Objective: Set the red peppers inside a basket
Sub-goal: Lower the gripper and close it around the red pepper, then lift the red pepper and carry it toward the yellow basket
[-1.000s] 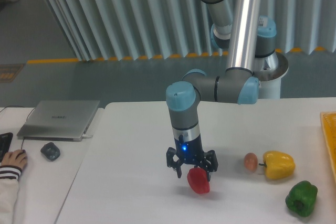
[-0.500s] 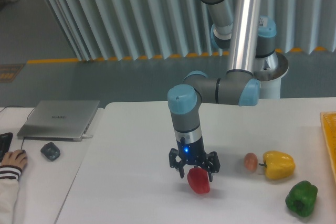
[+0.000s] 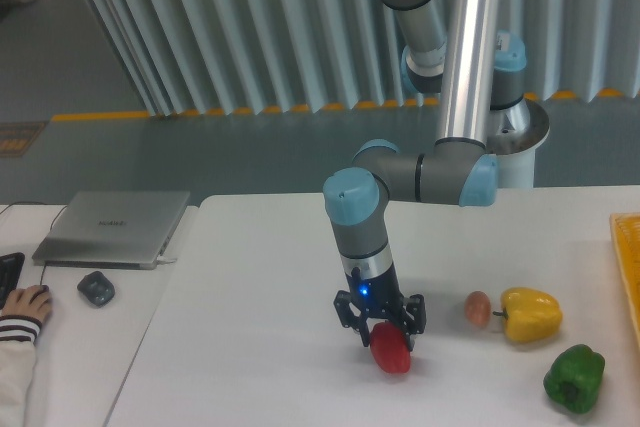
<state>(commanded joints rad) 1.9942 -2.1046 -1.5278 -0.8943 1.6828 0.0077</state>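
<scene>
Camera view — hand (image 3: 381,328) grips red pepper (image 3: 391,351); basket (image 3: 627,272) rim at right.

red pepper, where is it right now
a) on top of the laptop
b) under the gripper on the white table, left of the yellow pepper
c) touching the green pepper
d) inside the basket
b: the red pepper sits right below the gripper on the white table, well left of the yellow pepper, apart from the green pepper and far from the basket at the right edge.
</scene>
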